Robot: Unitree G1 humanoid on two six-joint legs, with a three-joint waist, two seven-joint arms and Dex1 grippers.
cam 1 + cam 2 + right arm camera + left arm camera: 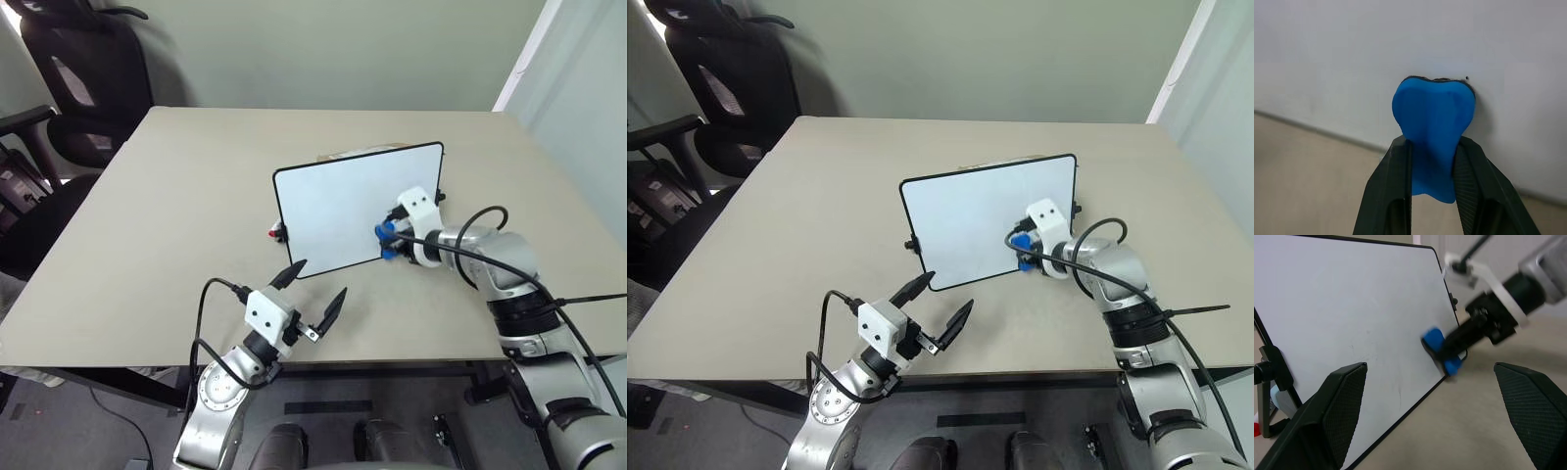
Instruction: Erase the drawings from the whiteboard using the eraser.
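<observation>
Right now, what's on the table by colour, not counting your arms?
White: 1, the whiteboard, standing propped.
Blue: 1, the eraser, gripped in the right claw against the board.
Red: 1, a small red knob at the board's left edge.
Brown: 1, a box-like thing behind the board.
Total: 4.

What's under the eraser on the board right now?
The eraser, held in the right hand, presses against the whiteboard near its lower edge. Bare white shows around it; any drawing beneath is covered.

No readable text, label, brand, number or sign anywhere.
</observation>
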